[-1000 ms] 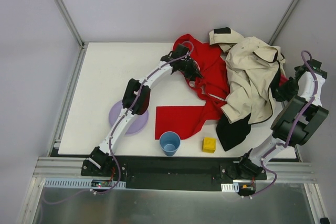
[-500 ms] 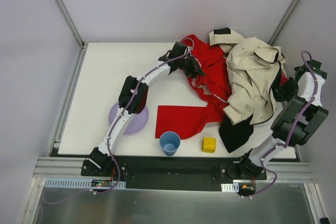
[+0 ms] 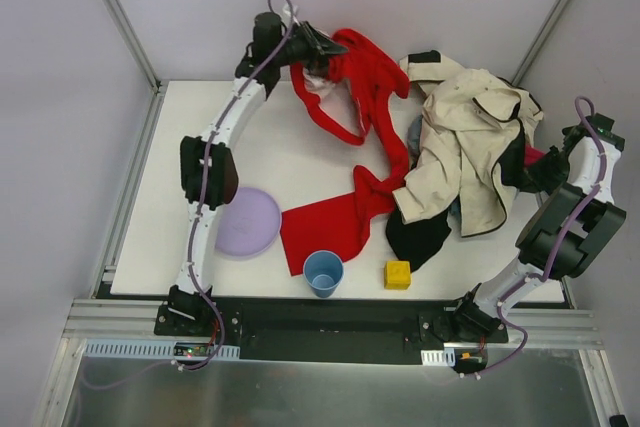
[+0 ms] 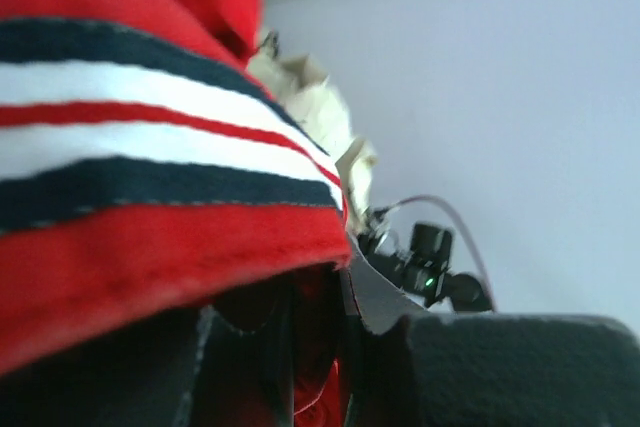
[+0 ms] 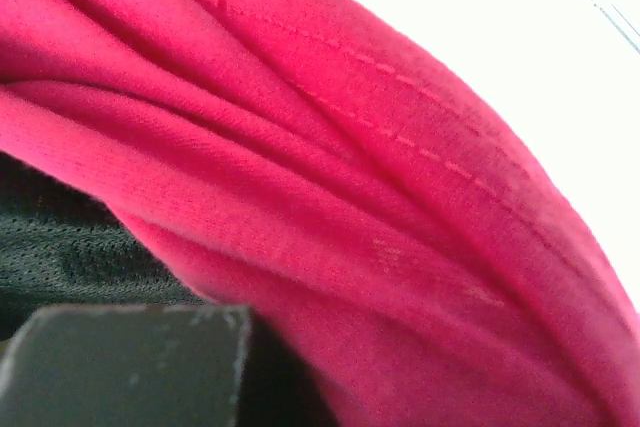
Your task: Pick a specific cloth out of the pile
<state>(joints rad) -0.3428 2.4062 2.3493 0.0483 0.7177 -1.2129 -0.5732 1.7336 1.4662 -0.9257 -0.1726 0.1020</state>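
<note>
- Red garment [image 3: 330,227], a large, bright, soft fabric piece with thin pale seam lines, hangs from my left gripper [image 3: 330,50] over the far side of the white table [image 3: 200,137]. It drops in a long drooping band to a flat part on the near side, between the round purple plate [image 3: 245,222] and the pile [image 3: 465,147].
- I judge it light, limp and not fragile. It will stretch and drag rather than come away in one piece.
- That pile is a heap of clothes on the table's right side, mainly a cream-and-black jacket. Its edge overlaps the red garment's middle, so I expect a snag there.
- For a hold, I would take a thick seamed edge or the ribbed trim. A single layer could slide out.
- My left arm [image 3: 215,162] is stretched almost fully, wrist up by the rear wall, and its gripper is clamped on the red garment. The wrist view shows a red, white and navy striped band [image 4: 150,147] draped right across it.
- My right arm [image 3: 570,227] is folded at the table's right edge, with the right gripper [image 3: 537,172] nosed into the pile's side and its jaws closed.
- A magenta cloth [image 5: 400,197] fills that wrist view. I cannot tell whether it is pinched.
- The small blue cup [image 3: 323,272] stands just beside the garment's lower hem, and the yellow block [image 3: 399,275] is near the jacket's black hem. Either could be swept along.
</note>
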